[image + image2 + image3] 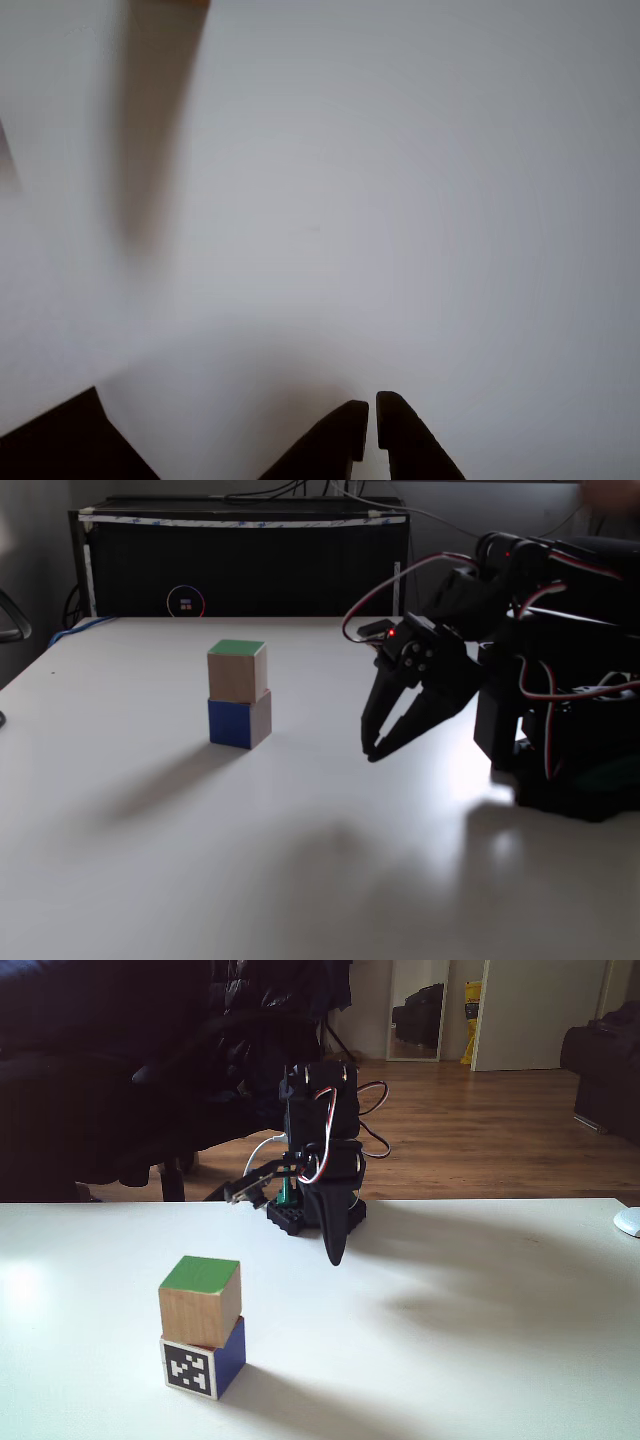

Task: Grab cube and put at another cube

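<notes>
With cube (200,1303) stacked green-face-up on another cube (204,1358), hand (335,1256) sits empty behind the stack.
Marker-faced lower cube rests on the white table (480,1360); hand fingers nearly pinched together, tips just above the table, well apart from the stack.

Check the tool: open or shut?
Shut and empty. The tool has its tips together in a fixed view, a sliver apart in the other view; the green-topped cube sits stacked elsewhere.

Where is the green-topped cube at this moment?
In both fixed views the green-topped cube sits stacked on the marker cube, left of the pincer, which stands apart from it.
</notes>
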You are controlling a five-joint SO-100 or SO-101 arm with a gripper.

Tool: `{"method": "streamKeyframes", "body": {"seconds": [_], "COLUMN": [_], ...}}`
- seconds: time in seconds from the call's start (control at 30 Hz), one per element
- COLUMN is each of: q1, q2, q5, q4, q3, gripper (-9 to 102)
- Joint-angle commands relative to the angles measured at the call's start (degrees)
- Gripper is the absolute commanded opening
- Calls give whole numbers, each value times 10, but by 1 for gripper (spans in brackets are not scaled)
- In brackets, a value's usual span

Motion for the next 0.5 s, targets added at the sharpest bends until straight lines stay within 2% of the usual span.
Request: {"method": "streamKeyframes", "body": {"seconds": [0.0,0.47], "q1": [-7,4], "q2": [3,3], "q5": [-5,6], "q4": [4,4], "q3": [-3,-3], "gripper": [0,2]}}
